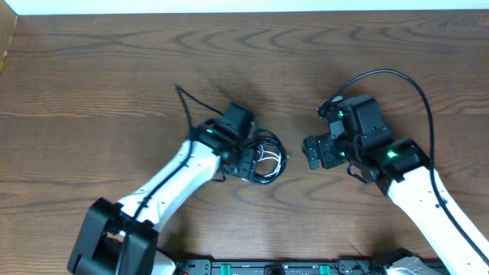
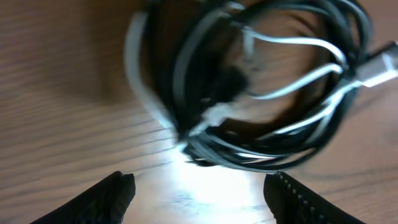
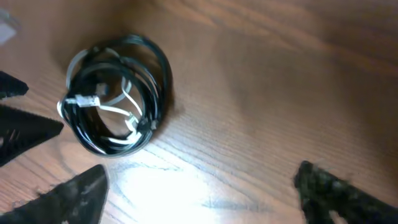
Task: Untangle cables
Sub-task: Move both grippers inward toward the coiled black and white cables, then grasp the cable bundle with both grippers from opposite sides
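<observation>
Brown wood-grain bench (image 1: 92,69) fills the picture, and both arms are leaning in toward its middle. The left arm (image 1: 179,172) reaches up from the near edge, and the right arm (image 1: 416,179) angles in from the other side.

Between them lie the cables (image 1: 266,156), a small tight coil of black and pale strands flat on the wood. They sit just ahead of the left pincer (image 2: 199,186), and its tips stand spread with only bare bench between them. Over on the right, the right pincer (image 3: 199,186) is spread wide too, holding nothing, with the coil off to its side and clear of it.

A silvery plug (image 2: 379,65) pokes out at the coil's edge, and that looks like the way in. The step in hand seems to be the first grab.

To do it well, I'd say the left should come down low and pinch a strand on the outer rim, not the whole bundle. The right then takes the plug end. Draw the two apart slowly, because a hard tug would likely cinch the loops tighter.
</observation>
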`<state>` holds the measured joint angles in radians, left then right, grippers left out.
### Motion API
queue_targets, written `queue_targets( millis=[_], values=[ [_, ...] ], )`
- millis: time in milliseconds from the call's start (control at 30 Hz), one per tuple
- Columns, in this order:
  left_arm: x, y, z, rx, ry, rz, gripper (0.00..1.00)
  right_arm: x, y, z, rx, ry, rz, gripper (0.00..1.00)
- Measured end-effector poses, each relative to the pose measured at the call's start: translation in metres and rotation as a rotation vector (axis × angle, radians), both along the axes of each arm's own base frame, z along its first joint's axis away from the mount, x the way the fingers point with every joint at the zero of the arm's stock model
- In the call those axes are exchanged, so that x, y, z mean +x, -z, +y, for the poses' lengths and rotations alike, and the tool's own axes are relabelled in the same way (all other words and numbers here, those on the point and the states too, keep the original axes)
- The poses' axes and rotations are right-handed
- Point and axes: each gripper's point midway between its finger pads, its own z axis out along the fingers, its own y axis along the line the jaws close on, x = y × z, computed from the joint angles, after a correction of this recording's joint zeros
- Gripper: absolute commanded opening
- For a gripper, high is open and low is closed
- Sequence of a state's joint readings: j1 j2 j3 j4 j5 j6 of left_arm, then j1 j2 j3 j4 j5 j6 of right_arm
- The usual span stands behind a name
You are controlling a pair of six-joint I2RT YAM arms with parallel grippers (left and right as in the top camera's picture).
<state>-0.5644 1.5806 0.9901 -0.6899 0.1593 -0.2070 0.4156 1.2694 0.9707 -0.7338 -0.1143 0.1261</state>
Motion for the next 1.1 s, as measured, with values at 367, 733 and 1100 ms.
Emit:
queue_targets(
  millis=[367,733,1100],
  values=[
    [0.012,0.019,-0.013,0.04,0.031,-0.049,0.67,-0.003,0.003,0.004,0.014,-0.014,0.025,0.9],
    [0.026,0.047,-0.013,0.086,0.021,-0.064,0.19,-0.005,0.004,0.003,0.011,-0.015,0.033,0.94],
    [0.026,0.017,-0.013,0.051,0.018,-0.113,0.07,-0.004,0.005,0.001,0.001,-0.009,0.028,0.93]
  ],
)
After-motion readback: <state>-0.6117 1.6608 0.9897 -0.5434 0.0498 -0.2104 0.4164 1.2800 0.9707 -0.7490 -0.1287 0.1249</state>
